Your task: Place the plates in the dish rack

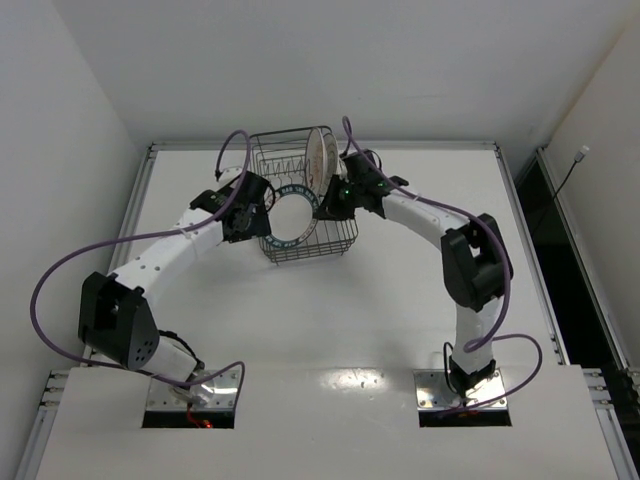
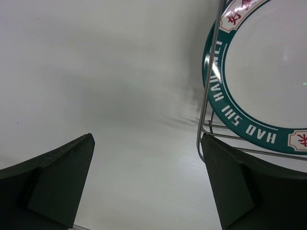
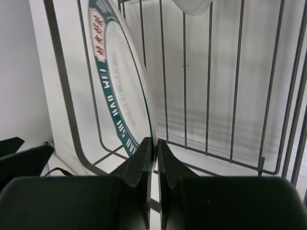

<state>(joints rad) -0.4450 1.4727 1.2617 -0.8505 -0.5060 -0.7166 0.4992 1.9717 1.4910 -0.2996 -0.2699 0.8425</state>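
Observation:
The dark wire dish rack (image 1: 320, 250) stands at the back middle of the table. The white plate with the dark teal ring rim (image 1: 292, 215) leans inside its front part. My right gripper (image 1: 326, 204) is shut on that plate's right edge; in the right wrist view the fingers (image 3: 154, 141) pinch the rim of the plate (image 3: 120, 81) inside the rack wires (image 3: 208, 96). Another plate (image 1: 322, 160) stands upright on edge at the rack's back; I cannot tell which one it is. My left gripper (image 1: 262, 207) is open and empty by the rack's left side. A third plate is upright beside the other one at the rack's back.
In the left wrist view my open left gripper (image 2: 147, 139) hangs over bare white table, with the rack's corner wire (image 2: 206, 96) and the teal plate (image 2: 268, 72) to its right. White walls enclose the table. Purple cables loop from both arms.

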